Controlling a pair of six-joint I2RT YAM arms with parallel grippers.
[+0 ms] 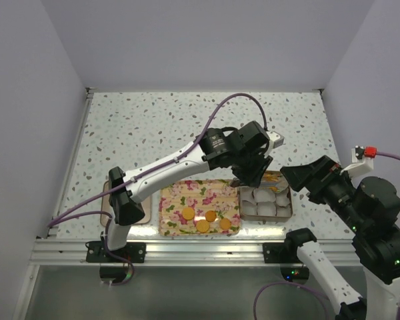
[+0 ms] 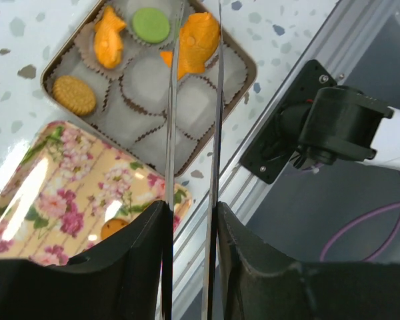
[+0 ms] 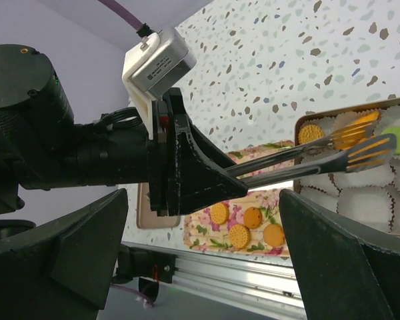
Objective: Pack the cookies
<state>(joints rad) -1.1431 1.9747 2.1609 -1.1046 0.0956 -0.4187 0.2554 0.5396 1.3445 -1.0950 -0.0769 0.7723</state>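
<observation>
My left gripper (image 1: 253, 175) is shut on metal tongs (image 2: 173, 100), held over a brown box (image 1: 291, 200) of white paper cups. The tong tips pinch an orange fish-shaped cookie (image 2: 199, 40) above the box's far cups. In the box lie another orange fish cookie (image 2: 110, 37), a light green round cookie (image 2: 151, 25) and a round orange cookie (image 2: 74, 95). Several round orange cookies (image 1: 203, 226) lie on a floral tray (image 1: 187, 193) left of the box. My right gripper (image 1: 295, 175) is open and empty, raised beside the box's right side.
A tan flat plate (image 1: 105, 207) lies left of the tray by the left arm's base. The aluminium rail (image 1: 200, 250) runs along the near table edge. White walls enclose the speckled table on three sides.
</observation>
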